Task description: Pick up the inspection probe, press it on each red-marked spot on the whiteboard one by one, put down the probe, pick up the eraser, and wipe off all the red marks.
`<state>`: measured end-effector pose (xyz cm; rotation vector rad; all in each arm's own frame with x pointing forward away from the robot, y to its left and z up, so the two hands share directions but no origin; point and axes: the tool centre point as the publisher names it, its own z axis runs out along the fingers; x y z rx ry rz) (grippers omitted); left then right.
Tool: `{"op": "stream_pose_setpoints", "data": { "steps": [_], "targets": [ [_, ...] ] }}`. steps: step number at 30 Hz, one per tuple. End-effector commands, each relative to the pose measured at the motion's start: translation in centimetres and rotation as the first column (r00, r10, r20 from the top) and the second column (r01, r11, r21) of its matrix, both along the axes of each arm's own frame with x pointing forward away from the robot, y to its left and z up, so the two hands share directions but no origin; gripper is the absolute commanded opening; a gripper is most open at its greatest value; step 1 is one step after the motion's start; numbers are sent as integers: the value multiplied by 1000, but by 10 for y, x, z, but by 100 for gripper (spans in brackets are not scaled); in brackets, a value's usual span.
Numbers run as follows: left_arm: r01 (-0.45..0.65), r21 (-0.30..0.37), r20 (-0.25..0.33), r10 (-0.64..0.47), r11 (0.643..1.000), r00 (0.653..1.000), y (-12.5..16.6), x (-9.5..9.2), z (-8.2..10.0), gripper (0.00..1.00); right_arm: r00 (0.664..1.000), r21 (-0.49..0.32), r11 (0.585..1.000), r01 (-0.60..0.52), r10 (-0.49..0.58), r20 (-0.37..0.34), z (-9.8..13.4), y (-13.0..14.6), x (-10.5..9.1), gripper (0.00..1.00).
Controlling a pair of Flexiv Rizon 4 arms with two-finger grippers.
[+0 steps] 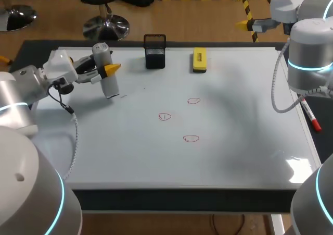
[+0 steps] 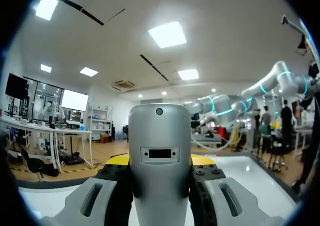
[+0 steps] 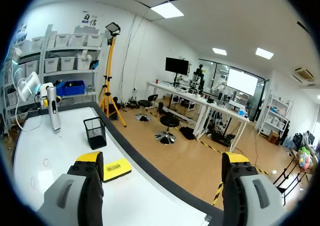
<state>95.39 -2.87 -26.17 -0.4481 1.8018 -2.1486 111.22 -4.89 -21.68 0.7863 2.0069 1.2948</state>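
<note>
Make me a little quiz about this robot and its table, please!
1. What does the left gripper hold? A) a ball B) the probe C) a spoon
2. True or false: the right gripper is squeezing something.
3. How many red marks are drawn on the whiteboard?
Key: 1 B. 2 False, it is open and empty. 3 Three.
</note>
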Motion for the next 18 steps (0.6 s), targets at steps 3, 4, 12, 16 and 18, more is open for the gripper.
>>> {"op": "stream_pose_setpoints", "data": {
  "steps": [3, 4, 12, 16, 18],
  "targets": [
    [0, -3, 3, 0, 1000, 1000, -1, 2, -1, 0, 971, -103, 966, -238, 234, -48, 10, 14, 12, 100],
    [0, -3, 3, 0, 1000, 1000, -1, 2, -1, 0, 955, -129, 947, -296, 289, -68, 13, 18, 15, 100],
    [0, -3, 3, 0, 1000, 1000, -1, 2, -1, 0, 764, -225, 730, -646, 617, -190, 28, 54, 25, 100],
    [0, -3, 3, 0, 1000, 1000, -1, 2, -1, 0, 605, -256, 550, -795, 745, -281, 28, 78, 23, 100],
    [0, -3, 3, 0, 1000, 1000, -1, 2, -1, 0, 526, -271, 455, -848, 784, -329, 28, 89, 22, 100]
  ]
}}
